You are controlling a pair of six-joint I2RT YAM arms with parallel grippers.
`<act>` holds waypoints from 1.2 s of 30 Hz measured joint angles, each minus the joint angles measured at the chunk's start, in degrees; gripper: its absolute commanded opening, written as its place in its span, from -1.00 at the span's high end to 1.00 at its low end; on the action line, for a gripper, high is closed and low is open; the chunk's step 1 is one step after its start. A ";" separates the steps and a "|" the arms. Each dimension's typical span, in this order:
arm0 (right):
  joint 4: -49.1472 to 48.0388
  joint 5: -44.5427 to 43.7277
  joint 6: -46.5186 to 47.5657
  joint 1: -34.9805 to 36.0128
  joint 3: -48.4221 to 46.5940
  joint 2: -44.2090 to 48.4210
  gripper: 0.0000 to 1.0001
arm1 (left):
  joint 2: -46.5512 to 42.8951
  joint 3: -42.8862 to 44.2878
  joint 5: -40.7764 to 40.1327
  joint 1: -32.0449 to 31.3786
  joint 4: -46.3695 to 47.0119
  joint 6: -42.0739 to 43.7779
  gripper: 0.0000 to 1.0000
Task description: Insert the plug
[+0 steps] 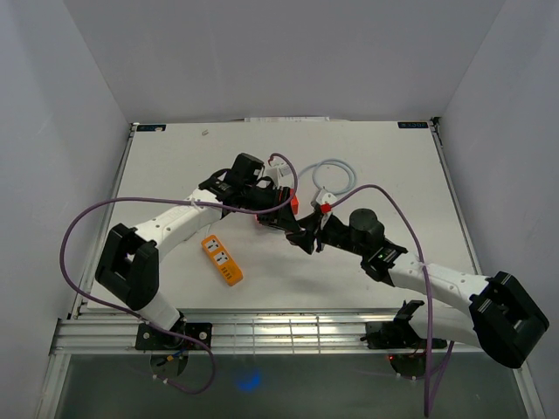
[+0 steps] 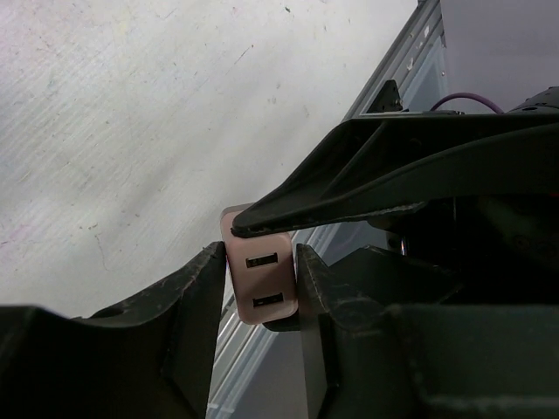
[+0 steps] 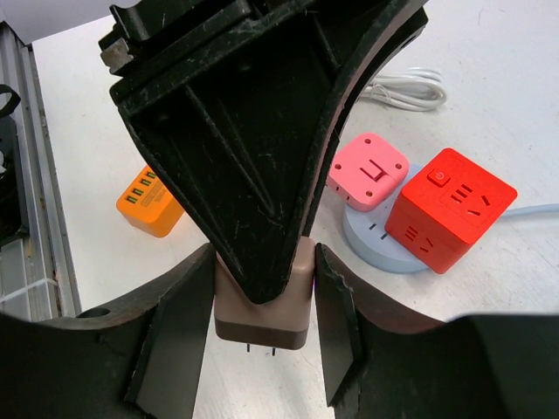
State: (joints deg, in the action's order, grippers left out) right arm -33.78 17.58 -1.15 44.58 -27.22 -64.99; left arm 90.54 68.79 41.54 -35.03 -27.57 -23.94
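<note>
- Plug [image 3: 262,305] — a small pinkish-brown adapter block — sits between both arms' fingers at the middle of the table [image 1: 384,157], and appears to be held clear of the surface.
- Left gripper [image 2: 260,262] is clenched on the plug: one dark finger presses each side, and the face with two USB slots [image 2: 260,281] shows between them.
- Right gripper [image 3: 265,262] also grasps the plug, its fingers [image 3: 179,340] against the two other sides, so the two grips cross at right angles.
- Metal prongs [image 3: 262,347] stick out of the plug's lower end in the right wrist view, bare and touching nothing.
- From above, the two grippers meet tip to tip and the plug itself is hidden among the fingers.
- Red cube socket [image 3: 450,209] and pink cube [image 3: 369,170] stand side by side on a round grey base [image 3: 371,237], just beyond the held plug.
- White cable [image 1: 336,175] loops on the table behind them.
- Orange power strip [image 1: 222,260] lies flat on the table — well apart from the grippers, under the left arm.
</note>
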 measured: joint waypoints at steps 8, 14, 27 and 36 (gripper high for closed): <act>0.87 -1.14 0.13 0.92 -0.48 -0.50 0.82 | 0.17 0.00 0.07 0.02 -0.76 0.11 0.20; 1.95 -1.86 1.49 1.29 -0.55 -0.96 0.75 | 1.31 0.00 0.42 0.02 -0.90 0.11 1.00; 2.38 -3.61 1.25 1.64 -1.18 -1.68 -0.75 | 1.75 0.00 -0.50 -0.48 -1.33 0.07 1.00; -1.14 -5.92 0.90 1.64 0.15 2.91 -0.86 | -3.85 -1.29 -7.39 0.94 -2.86 -1.09 1.00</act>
State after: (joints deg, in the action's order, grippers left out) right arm -34.92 11.66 -0.25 46.22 -27.07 -62.08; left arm 86.70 67.51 34.15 -34.09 -30.44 -25.04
